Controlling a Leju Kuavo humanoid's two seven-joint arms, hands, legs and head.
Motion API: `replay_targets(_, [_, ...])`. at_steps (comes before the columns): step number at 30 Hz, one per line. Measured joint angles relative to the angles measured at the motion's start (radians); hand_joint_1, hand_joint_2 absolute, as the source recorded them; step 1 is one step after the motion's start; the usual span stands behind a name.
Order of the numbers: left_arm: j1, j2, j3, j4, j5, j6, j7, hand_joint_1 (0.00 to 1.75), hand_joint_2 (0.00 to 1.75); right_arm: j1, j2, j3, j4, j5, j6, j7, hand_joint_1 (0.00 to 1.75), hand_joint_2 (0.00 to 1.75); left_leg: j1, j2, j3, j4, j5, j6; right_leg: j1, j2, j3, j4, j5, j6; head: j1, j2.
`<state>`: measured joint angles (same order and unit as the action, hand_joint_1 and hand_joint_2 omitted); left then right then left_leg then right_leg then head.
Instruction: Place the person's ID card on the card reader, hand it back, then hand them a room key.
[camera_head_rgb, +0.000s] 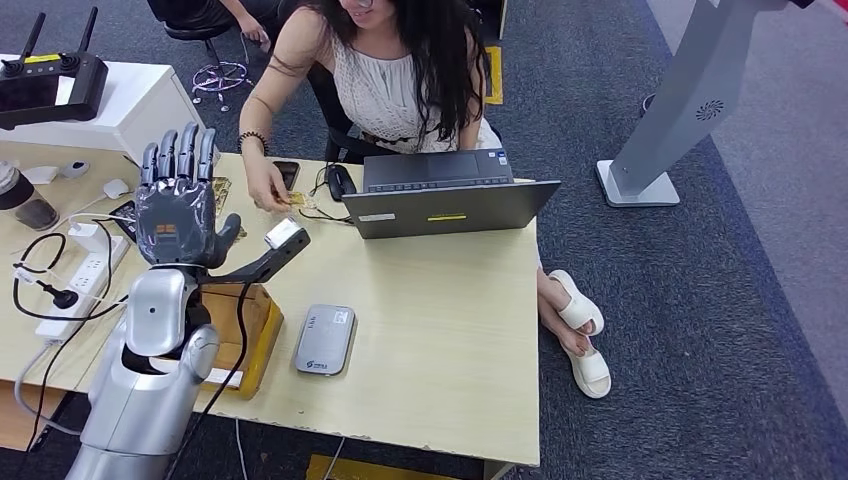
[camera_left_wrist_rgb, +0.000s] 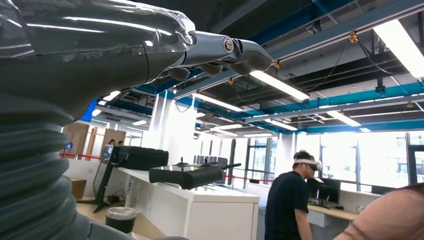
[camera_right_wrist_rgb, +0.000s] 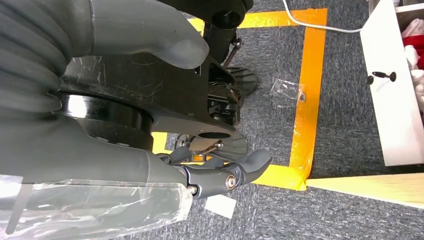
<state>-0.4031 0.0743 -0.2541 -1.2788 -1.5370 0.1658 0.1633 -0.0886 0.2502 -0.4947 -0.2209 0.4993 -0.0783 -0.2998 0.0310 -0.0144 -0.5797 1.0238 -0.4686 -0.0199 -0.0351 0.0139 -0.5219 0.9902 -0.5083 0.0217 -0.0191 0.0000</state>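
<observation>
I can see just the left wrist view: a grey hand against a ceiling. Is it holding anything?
Observer: No. The head view shows the left hand raised over the table, fingers spread, holding nothing.
Operator: Is there a card reader somewhere?
Observer: Yes, a grey card reader lies flat on the table, with nothing on it.
Operator: And the other hand?
Observer: The right hand hangs low over carpet marked with yellow tape, holding nothing.
</observation>
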Motion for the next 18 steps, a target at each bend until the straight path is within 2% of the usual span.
replay_targets(4, [0.056, -0.01, -0.005, -0.061, 0.001, -0.008, -0.055, 0.0, 1.75, 0.003, 0.0, -0.008, 0.0, -0.015, -0.007, -0.004, 0.0, 1.75, 0.0, 0.0, 0.0, 0.0, 0.0, 0.0, 0.0, 0.0, 0.0, 0.0, 0.0, 0.0, 0.0, 0.0])
replay_targets(8, [0.152, -0.009, -0.043, -0.16, 0.0, -0.025, -0.08, 0.0, 1.75, 0.006, 0.0, -0.028, 0.0, -0.035, -0.017, -0.014, 0.0, 1.75, 0.0, 0.001, -0.001, 0.0, -0.001, 0.0, 0.0, 0.0, -0.001, 0.0, 0.0, 0.0, 0.0, 0.0])
replay_targets(13, [0.289, 0.02, -0.104, -0.287, 0.0, -0.019, -0.082, 0.0, 1.75, 0.01, 0.0, -0.062, 0.0, -0.06, -0.019, -0.031, 0.0, 1.75, 0.0, 0.002, -0.001, 0.0, -0.001, 0.0, 0.0, 0.001, -0.002, 0.0, 0.0, 0.0, 0.0, 0.0])
replay_targets(18, [0.377, 0.055, -0.132, -0.383, 0.001, -0.007, -0.087, 0.0, 1.75, 0.012, 0.0, -0.086, 0.0, -0.069, -0.021, -0.036, 0.0, 1.75, 0.0, 0.001, -0.002, 0.0, -0.001, 0.0, 0.0, 0.001, -0.004, 0.0, 0.0, 0.0, 0.0, 0.0])
